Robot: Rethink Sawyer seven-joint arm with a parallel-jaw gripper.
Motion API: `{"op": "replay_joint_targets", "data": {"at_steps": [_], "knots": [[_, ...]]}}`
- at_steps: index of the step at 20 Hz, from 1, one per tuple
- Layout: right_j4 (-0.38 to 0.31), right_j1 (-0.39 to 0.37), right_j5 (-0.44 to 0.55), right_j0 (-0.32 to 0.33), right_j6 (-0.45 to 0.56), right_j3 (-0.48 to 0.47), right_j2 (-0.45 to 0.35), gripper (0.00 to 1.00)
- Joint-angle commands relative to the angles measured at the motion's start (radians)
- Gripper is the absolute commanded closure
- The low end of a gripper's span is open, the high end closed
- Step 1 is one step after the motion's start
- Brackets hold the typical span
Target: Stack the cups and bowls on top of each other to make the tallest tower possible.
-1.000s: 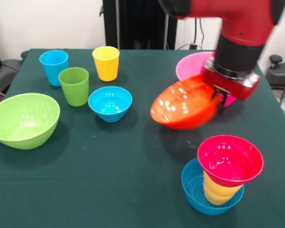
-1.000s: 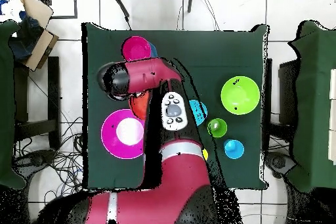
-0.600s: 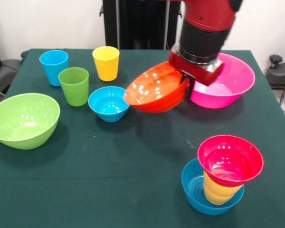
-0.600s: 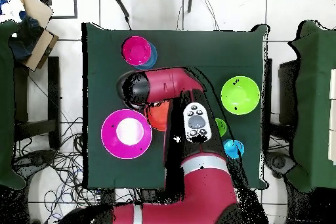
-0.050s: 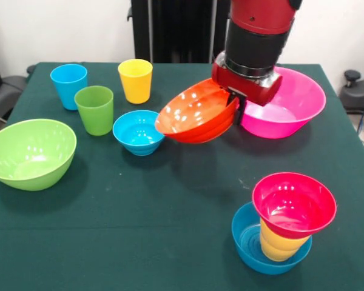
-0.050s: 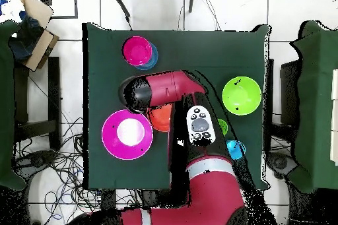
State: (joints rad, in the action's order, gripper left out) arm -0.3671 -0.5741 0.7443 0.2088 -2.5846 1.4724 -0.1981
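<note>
My gripper is shut on the rim of the wide orange bowl, which hangs tilted above the table between the small blue bowl and the large pink bowl. From overhead the orange bowl peeks out beside the pink bowl, mostly under the arm. At the front right a small tower stands: a blue bowl, a yellow-orange cup in it, and a red bowl on top. The light blue cup, green cup and yellow cup stand at the back left.
The large lime green bowl sits near the left table edge, also visible overhead as the lime green bowl. A cardboard box lies off the table on a side surface. Dark green cloth covers the table.
The arm swung the orange bowl from in front of the pink bowl leftward and up, uncovering the pink bowl; over the last half second it barely shifted.
</note>
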Motion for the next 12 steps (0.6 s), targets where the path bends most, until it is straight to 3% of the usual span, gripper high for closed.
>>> {"op": "replay_joint_targets", "data": {"at_steps": [1,12], "knots": [[-0.034,-0.006,0.102,-0.031,0.212,-0.071,-0.101,1.00],[0.019,-0.169,0.201,-0.004,0.229,0.050,-0.112,1.00]]}}
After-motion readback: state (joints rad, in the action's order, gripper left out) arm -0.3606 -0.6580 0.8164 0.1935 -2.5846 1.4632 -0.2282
